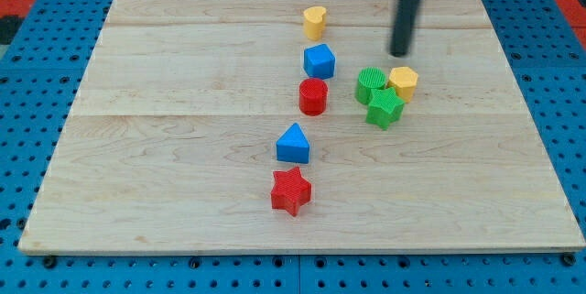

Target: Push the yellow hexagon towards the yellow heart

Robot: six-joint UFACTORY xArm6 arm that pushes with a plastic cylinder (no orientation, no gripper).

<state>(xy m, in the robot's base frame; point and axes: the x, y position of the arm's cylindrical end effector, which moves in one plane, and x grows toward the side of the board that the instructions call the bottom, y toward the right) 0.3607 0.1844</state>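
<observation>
So my tip point(400, 54) is just a bare rod end, nothing held and nothing to open or close. It sits on the wooden board point(183, 193) just past the yellow hexagon point(403, 81), at about 12 o'clock from it, with a small gap, so I'd say not touching.

The hexagon is over on the view's right half, jammed into a little cluster. A round green block point(370, 84) touches it at 9 o'clock, and a green star point(385, 107) is tucked against it at about 7 o'clock. The yellow heart point(315, 21) is well apart, up at roughly 10 o'clock from the hexagon, near the view's top. A blue block point(320, 60) and a red cylinder point(313, 96) sit in between, a bit below the straight line. A blue triangle-ish block point(293, 144) and a red star point(291, 190) are way down at the bottom, out of the way.

As for handling, it looks like a small, light, stiff plastic piece that should slide easily on smooth wood. Flat sides mean an off-centre push will probably spin it or let it slip off the rod. There's no grabbing here, so I'd plant the tip on the face at about 4 o'clock and push through the middle. The catch is that the round green one sits partly in the path and will likely get shoved along too.
</observation>
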